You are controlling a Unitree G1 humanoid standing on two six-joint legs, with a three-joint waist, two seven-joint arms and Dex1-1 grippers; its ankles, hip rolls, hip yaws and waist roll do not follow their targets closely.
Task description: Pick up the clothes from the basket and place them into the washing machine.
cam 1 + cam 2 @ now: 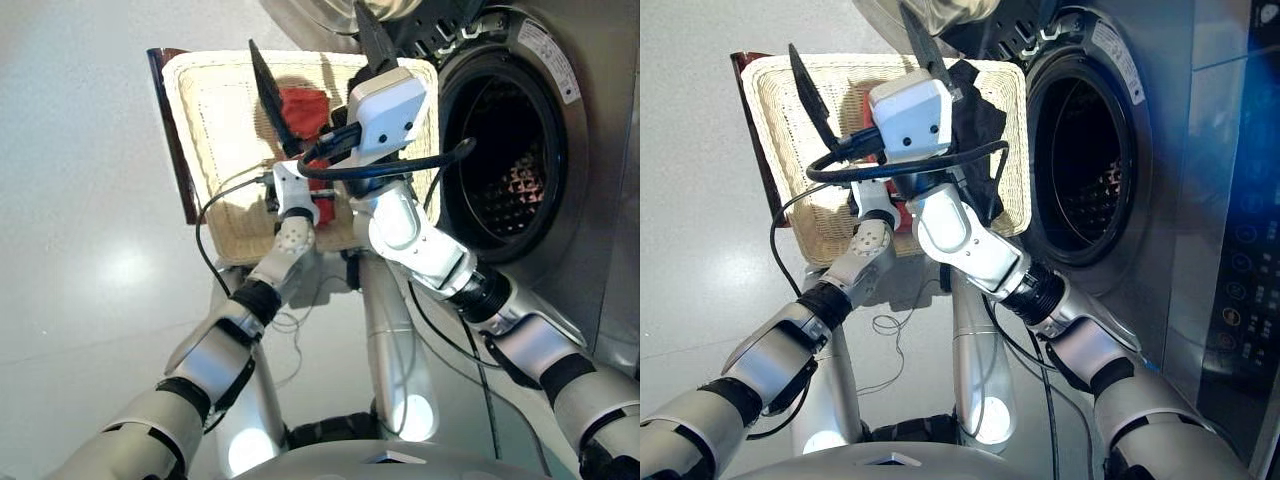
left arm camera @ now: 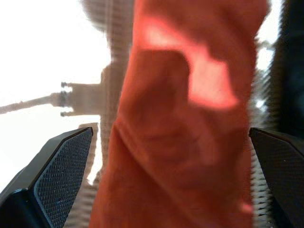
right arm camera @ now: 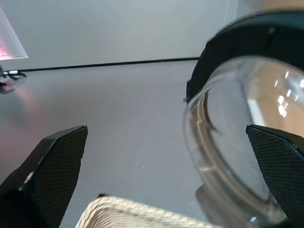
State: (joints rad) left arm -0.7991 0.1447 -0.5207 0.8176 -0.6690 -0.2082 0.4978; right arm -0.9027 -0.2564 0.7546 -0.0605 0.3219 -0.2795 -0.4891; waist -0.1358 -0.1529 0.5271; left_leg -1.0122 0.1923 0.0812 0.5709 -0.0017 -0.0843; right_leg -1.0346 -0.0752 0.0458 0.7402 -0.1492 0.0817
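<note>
Left wrist view is showing the left gripper (image 2: 168, 180) with fingers spread wide, the red cloth (image 2: 185, 118) sitting right between the pads (image 2: 64, 171), neither pad touching it. Not grasping yet. Head view is giving the same read: the cloth (image 1: 303, 108) is lying in the basket (image 1: 215, 110), bunched, with one black finger of the right gripper (image 1: 290, 125) angled over it.

Handling, my judgement: light, limp, no stiffness, nothing fragile. It's going to drape and sag, so pinching a raised fold near the middle beats grabbing an edge.

The black cloth (image 1: 980, 110) is lying at the basket's right end, next to the washing machine (image 1: 1160, 130); navy piece isn't showing anywhere.

Right gripper (image 3: 166, 166) is also standing open and empty, pointing at the floor past the basket rim, with the glass door (image 3: 237, 137) just beside one finger. Porthole is open, drum (image 1: 510, 180) looking empty from what's visible.
</note>
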